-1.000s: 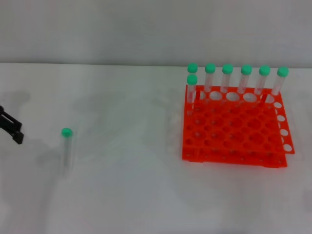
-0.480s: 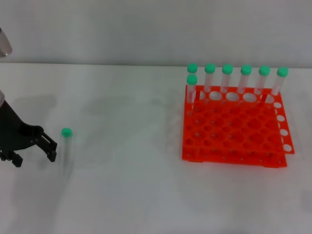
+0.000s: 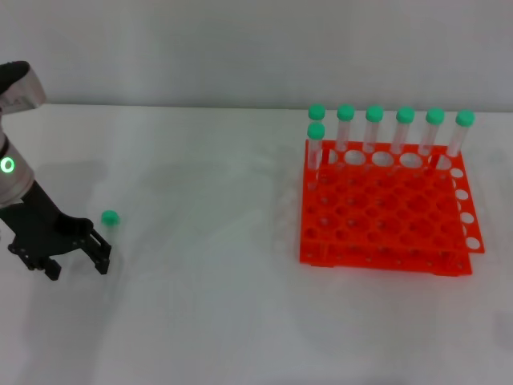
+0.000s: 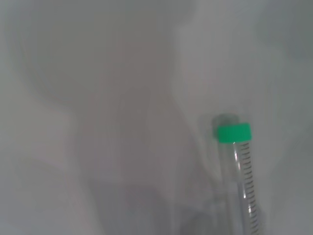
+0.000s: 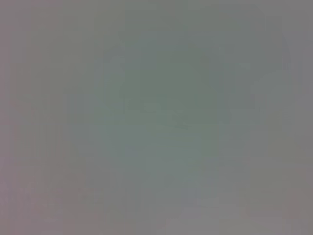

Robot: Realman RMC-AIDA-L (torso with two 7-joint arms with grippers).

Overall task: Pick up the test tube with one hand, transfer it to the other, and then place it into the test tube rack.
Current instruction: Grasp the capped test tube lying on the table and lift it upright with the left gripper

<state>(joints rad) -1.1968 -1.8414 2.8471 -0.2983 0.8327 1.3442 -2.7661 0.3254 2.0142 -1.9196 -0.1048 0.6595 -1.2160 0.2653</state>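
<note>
The test tube lies flat on the white table at the left, its green cap (image 3: 110, 217) pointing away from me and its clear body faint below the cap. In the left wrist view the same tube (image 4: 243, 176) shows with its cap and printed scale. My left gripper (image 3: 78, 267) is open, low over the table just left of the tube, with one finger (image 3: 102, 261) close beside the tube's body. It holds nothing. The orange-red test tube rack (image 3: 377, 241) stands at the right. My right gripper is out of view.
Several green-capped tubes (image 3: 374, 128) stand upright along the rack's far row, and one more (image 3: 316, 144) stands in the second row at its left corner. The right wrist view shows only a blank grey surface.
My left arm has come in from the table's left edge towards the lying tube, and its open fingers now sit next to the tube. The tube and rack have not moved.
</note>
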